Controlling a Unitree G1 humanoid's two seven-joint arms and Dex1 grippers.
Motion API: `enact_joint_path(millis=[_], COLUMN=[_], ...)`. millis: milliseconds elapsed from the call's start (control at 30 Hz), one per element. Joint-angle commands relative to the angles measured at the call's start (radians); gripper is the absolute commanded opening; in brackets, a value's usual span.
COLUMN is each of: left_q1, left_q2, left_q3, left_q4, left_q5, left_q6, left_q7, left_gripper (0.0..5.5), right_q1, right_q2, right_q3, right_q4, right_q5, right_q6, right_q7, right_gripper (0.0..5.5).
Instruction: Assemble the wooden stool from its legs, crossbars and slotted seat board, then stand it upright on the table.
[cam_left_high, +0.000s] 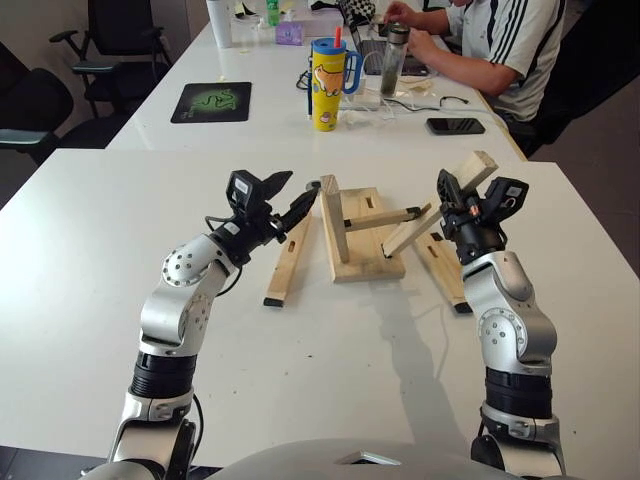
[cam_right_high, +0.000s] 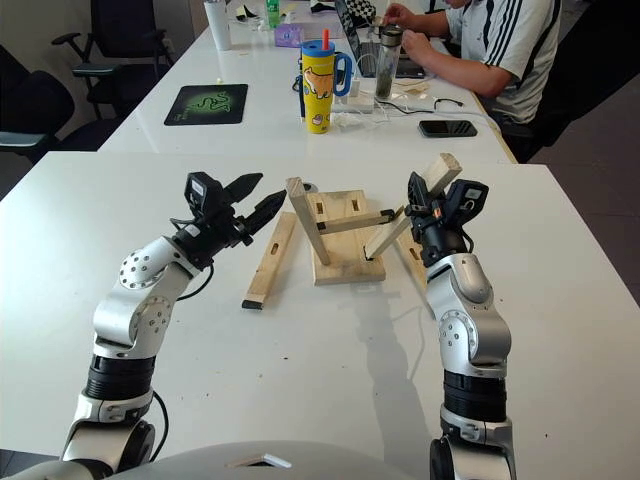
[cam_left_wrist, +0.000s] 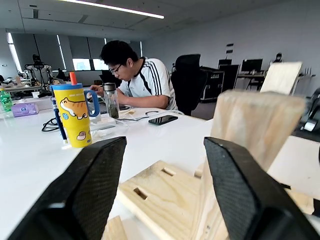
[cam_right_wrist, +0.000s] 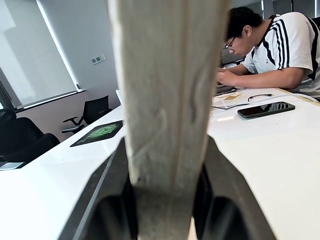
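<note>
Seat board lies flat mid-table, slots up. Upright leg stands at its left edge. Its foot is hard to make out, so I can't tell if it sits in a slot. Crossbar runs from the upright leg to the right, above the board. Its far end comes close to the held leg; contact is unclear.

Right gripper is clamped on the held leg partway along. The leg is tilted, with its top end up and to the right and its lower end down at the board's right side. Whether that end is in a slot is not visible. In the right wrist view the leg blocks the middle, with the dark fingers pressed against both its sides.

Left gripper hovers above the table just left of the upright leg, fingers apart and holding nothing. In the left wrist view the fingers frame the board, and one partly covers the upright leg.

Loose leg lies flat on the table left of the board, below the left gripper. Second loose leg lies right of the board, partly hidden by the right arm.

On the far table are a yellow cup and a phone.
</note>
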Motion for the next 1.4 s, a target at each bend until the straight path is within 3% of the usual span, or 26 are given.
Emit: enact_joint_path(millis=[33, 767, 800, 1033, 1400], left_q1=[-0.031, -0.025, -0.024, -0.023, -0.03], left_q2=[-0.008, 0.001, 0.001, 0.002, -0.003], left_q3=[0.014, 0.002, 0.002, -0.001, 0.002], left_q4=[-0.056, -0.015, -0.016, -0.016, -0.005], left_q5=[-0.053, -0.034, -0.035, -0.037, -0.033], left_q6=[0.054, 0.022, 0.021, 0.017, 0.006], left_q7=[0.019, 0.044, 0.045, 0.051, 0.063], left_gripper=[2.88, 2.88, 2.88, 2.88, 2.88], right_q1=[0.059, 0.009, 0.015, 0.031, -0.07], right_q2=[-0.004, -0.069, -0.078, -0.102, -0.007], right_q3=[0.039, 0.151, 0.166, 0.199, 0.044], right_q4=[0.045, 0.084, 0.091, 0.114, 0.035], right_q5=[-0.053, -0.131, -0.141, -0.181, -0.105], right_q6=[0.042, 0.141, 0.15, 0.214, 0.091], right_q7=[0.019, 0.086, 0.094, 0.121, 0.089], right_gripper=[1.02, 1.02, 1.41, 2.52, 2.52])
